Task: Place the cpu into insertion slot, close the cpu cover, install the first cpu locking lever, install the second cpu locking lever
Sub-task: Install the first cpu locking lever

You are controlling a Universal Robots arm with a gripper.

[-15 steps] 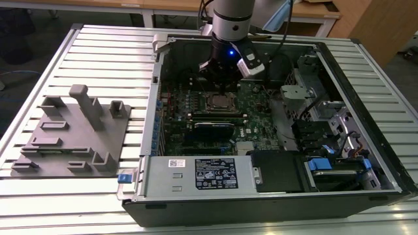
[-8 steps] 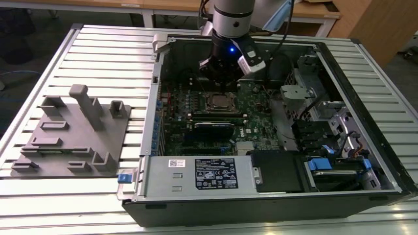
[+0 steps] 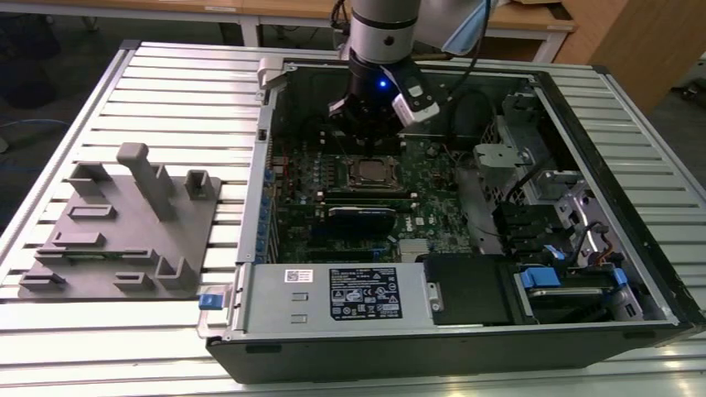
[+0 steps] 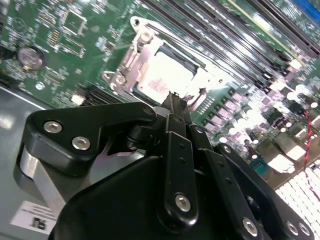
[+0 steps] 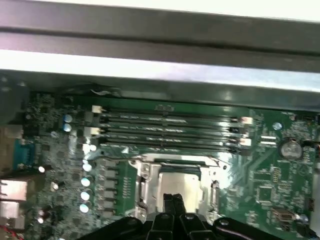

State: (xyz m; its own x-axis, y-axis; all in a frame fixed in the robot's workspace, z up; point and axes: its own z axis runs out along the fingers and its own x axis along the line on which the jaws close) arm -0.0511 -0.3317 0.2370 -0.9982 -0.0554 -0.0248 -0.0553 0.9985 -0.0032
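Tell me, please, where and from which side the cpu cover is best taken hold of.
Probably by its outer edge, coming from above. The cpu cover lies flat over the cpu as a thin metal frame, so only its narrow rim offers a pinch. The memory slots crowd two opposite sides, including the one nearest the gripper.

cpu [image 5: 179,184] seemingly in insertion slot [image 3: 355,174], gripper [image 5: 173,199] just above, memory slots [image 5: 165,131] beside

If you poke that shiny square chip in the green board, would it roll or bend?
The cpu looks flat and metal-topped, so probably stiff, and it shouldn't roll. Sitting in the insertion slot, it likely won't slide.
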